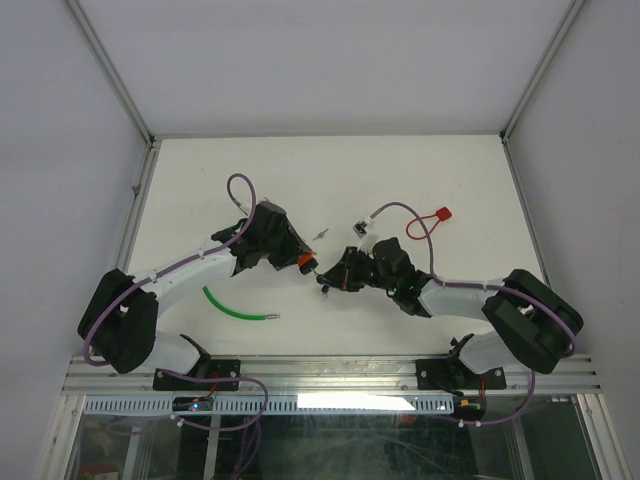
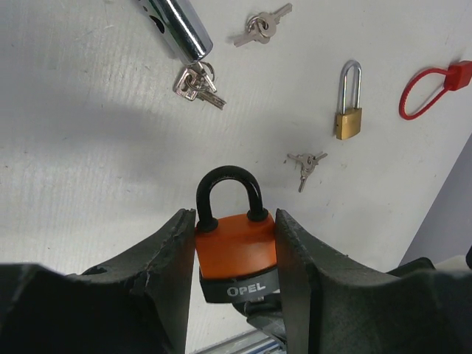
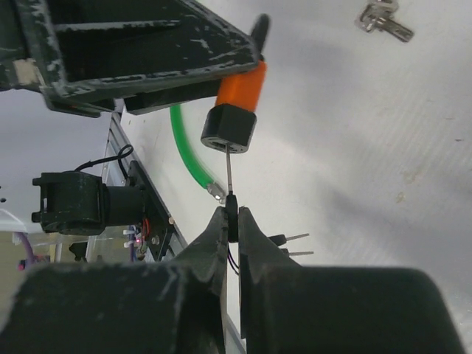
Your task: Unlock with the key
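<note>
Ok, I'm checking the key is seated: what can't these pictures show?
Key depth: right wrist view, blade vanishes into the padlock base.
Padlock underside: left wrist view, hidden behind its own body.
Key head: right wrist view, pinched inside the right gripper.
Key turn: top view, too small.

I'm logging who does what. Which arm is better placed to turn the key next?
Right: the right claw pinches the key, its blade meeting the base of the orange padlock. The left claw only clamps that padlock.
</note>
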You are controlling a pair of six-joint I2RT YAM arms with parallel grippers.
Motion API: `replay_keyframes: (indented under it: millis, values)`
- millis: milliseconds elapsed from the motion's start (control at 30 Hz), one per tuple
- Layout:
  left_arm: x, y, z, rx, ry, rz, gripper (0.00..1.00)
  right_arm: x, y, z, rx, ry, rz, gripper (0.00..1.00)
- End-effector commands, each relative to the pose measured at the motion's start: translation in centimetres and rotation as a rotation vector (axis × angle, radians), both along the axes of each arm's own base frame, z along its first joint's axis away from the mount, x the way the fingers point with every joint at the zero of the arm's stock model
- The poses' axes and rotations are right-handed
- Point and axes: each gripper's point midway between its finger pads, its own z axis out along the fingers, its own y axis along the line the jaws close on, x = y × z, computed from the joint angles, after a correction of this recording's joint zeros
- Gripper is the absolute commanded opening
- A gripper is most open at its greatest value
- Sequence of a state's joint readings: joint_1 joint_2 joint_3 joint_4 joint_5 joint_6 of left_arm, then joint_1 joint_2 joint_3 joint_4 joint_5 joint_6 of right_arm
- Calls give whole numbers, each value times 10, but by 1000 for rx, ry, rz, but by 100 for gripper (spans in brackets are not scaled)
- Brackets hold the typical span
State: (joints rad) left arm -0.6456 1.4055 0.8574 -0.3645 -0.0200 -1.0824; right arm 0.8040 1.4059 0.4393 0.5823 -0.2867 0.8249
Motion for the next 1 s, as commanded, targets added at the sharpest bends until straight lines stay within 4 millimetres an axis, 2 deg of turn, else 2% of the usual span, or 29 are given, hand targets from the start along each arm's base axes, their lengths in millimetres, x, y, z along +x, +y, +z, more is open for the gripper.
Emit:
replay_keyframes:
  millis: [0, 200, 400, 700, 967]
  values:
    - [-6, -24, 17, -87, 2, -85, 9, 20, 27, 76, 180, -188, 28, 0]
    - [-8, -24, 17, -104, 8, -77, 9, 34, 14, 56, 104, -86, -107, 0]
    - [-10, -20, 17, -114, -6, -46, 4, 35, 8, 38, 48, 1, -157, 0]
    - [-16, -25, 2, -85, 13, -60, 3, 22, -3, 14, 13, 45, -153, 0]
    - [-24, -17, -12, -60, 38, -43, 14, 6, -10, -8, -18, 98, -124, 0]
